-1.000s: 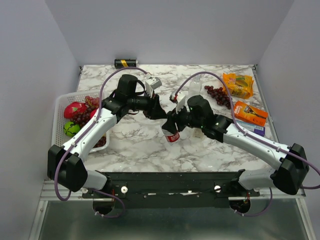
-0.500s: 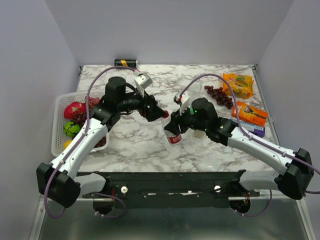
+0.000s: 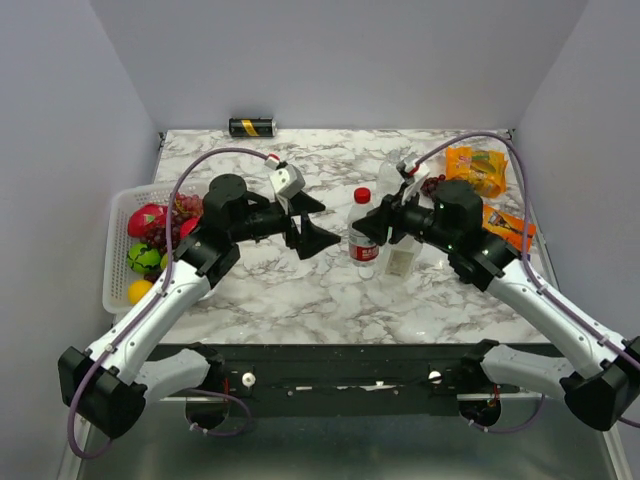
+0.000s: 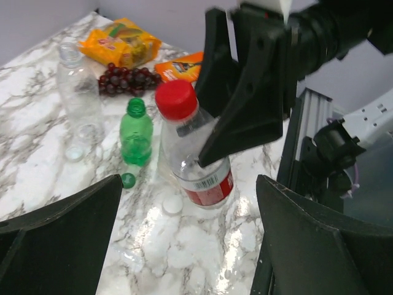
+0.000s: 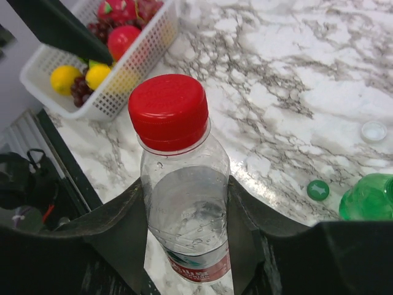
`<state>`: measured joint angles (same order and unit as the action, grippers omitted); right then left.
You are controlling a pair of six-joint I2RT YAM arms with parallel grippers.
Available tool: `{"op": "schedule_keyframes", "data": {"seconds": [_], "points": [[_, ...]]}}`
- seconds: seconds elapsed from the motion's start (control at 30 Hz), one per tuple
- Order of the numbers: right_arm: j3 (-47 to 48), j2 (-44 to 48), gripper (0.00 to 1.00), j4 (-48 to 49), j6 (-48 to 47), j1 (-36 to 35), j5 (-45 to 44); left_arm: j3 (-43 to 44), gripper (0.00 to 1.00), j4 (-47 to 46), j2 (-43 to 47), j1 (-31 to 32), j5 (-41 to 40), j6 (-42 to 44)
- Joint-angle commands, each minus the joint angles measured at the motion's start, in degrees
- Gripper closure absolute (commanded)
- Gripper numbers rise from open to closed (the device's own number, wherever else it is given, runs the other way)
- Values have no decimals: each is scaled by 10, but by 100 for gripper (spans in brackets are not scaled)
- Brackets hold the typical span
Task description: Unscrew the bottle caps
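The small clear red-labelled plastic bottle [image 4: 193, 153] is held up above mid-table with its red screw cap [image 5: 167, 110] on, clamped by the right gripper [image 3: 375, 228]. The left gripper [image 3: 318, 222] hangs just left, fingers wide apart. Close behind are an uncapped small green plastic bottle [image 4: 136, 132], a loose green cap [image 4: 128, 180] and a white cap [image 4: 172, 204].

The left gripper [image 4: 190, 181] is spread wide, its dark fingers [image 4: 61, 233] filling the seven and five o'clock corners. Between them, at centre, the red-labelled bottle [image 4: 195, 161] is held in the air above the marble table [image 4: 37, 123], its red cap [image 4: 176, 99] on. The right gripper [image 4: 206, 126] reaches in from one o'clock, black fingers pressed against the bottle's sides. Just at that bottle's nine o'clock stands the green bottle [image 4: 136, 132], capless. A green cap [image 4: 128, 180] lies at its six o'clock, with a white cap [image 4: 172, 204] nearby. At ten o'clock stands a clear bottle [image 4: 77, 80], with grapes [image 4: 126, 78] beside it and an orange snack packet [image 4: 123, 42] towards eleven.
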<state>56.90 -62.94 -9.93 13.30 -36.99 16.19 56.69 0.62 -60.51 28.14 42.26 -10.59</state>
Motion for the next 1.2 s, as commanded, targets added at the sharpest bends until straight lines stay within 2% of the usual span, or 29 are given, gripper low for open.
{"op": "schedule_keyframes", "data": {"seconds": [0.0, 0.2, 0.4, 0.7, 1.0, 1.13, 1.17], "points": [[24, 48, 60, 54, 55, 9, 48, 10, 1, 32, -14, 44, -13, 50], [-17, 98, 61, 148, 109, 8, 68, 19, 1, 60, -56, 91, -26, 59], [-43, 102, 62, 185, 132, 8, 89, -12, 2, -30, -64, 100, 24, -2], [-68, 77, 65, 250, 168, 0, 124, -43, 7, -99, -62, 100, 21, -39], [-72, 51, 65, 280, 181, -13, 126, -50, 21, -143, -74, 100, 33, -74], [-77, 45, 65, 284, 183, -15, 125, -57, 40, -157, -71, 99, 32, -81], [-76, 45, 64, 280, 183, -15, 124, -57, 49, -155, -72, 100, 29, -79]]}}
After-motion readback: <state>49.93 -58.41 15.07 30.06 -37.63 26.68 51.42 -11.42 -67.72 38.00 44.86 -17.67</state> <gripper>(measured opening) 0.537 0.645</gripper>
